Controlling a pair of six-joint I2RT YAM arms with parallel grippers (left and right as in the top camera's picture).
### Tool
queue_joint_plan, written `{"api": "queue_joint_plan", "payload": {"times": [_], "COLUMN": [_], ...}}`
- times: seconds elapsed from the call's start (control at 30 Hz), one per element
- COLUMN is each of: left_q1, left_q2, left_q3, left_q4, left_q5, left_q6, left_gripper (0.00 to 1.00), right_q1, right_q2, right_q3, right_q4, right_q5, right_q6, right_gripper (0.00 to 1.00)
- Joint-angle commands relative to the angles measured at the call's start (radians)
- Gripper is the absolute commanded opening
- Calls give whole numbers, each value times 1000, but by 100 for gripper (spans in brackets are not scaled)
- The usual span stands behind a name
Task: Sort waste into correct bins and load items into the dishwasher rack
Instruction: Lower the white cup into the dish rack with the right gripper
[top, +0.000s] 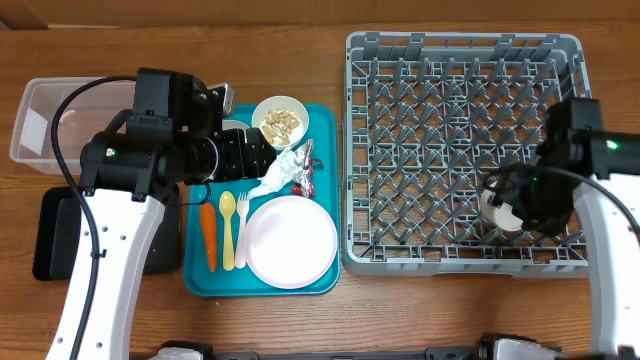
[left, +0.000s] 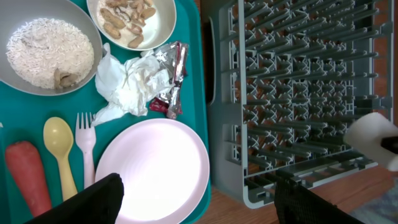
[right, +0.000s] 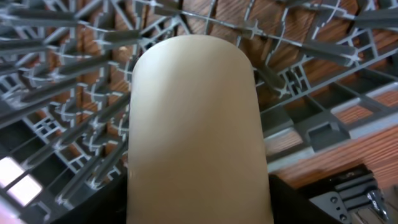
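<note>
The left arm (top: 120, 190) lies over the back left corner of the teal tray (top: 326, 150) and hides that corner from the overhead camera. Its wrist camera looks down on the tray. The left hand (left: 199, 205) hangs over the tray, behind the plate, with its 2 fingers far apart and nothing between them.

On the tray there are 2 white bowls. The bowl at the back left corner (left: 46, 46) holds white rice (left: 43, 43). The bowl at the back middle (top: 280, 118) holds beige nuts (left: 127, 18). Just in front of the bowls lies a crumpled white napkin (left: 130, 84), and a red-and-silver wrapper (left: 172, 78) touches its right side. The round pale pink plate (top: 292, 241) fills the tray's front right corner. Along the tray's left side lie 3 long things, side by side: an orange carrot (top: 208, 237), a yellow spoon (top: 227, 225) and a white fork (top: 241, 225).

To the left of the tray, the clear tub (top: 40, 120) stands at the back on the wooden counter (top: 300, 20). The black tray (top: 50, 240) is in front of it, partly under the left arm.

To the right of the tray, just beside it, stands the grey dishwasher rack (top: 460, 150). The right hand (top: 510, 205) is clenched on the small white cup (right: 196, 137), which is over the pegs at the side of the rack far from the tray. The cup's smooth rounded body fills the right wrist view.
</note>
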Motion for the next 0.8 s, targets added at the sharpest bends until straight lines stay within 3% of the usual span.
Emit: {"api": "queue_joint_plan", "payload": {"times": [0.0, 0.13, 0.2, 0.27, 0.57, 0.77], "left_q1": [5, 5, 5, 5, 4, 3], "left_q2": [-3, -3, -3, -3, -3, -3], "left_q3": [21, 21, 21, 21, 21, 21], "left_q4": [-10, -17, -17, -18, -36, -63], "left_q5": [-13, -13, -13, -13, -14, -77], "left_q6": [16, 16, 16, 16, 20, 23], "left_gripper": [80, 81, 82, 83, 86, 85], "right_q1": [-8, -8, -8, -8, -7, 27], "right_q2": [45, 90, 98, 98, 78, -60], "right_q3": [-6, -6, -6, -6, 105, 285], "right_q4": [14, 25, 26, 40, -3, 10], "right_q5": [21, 21, 21, 21, -26, -230], "right_q6": [13, 8, 3, 2, -30, -164], "right_gripper": [48, 56, 71, 78, 78, 77]}}
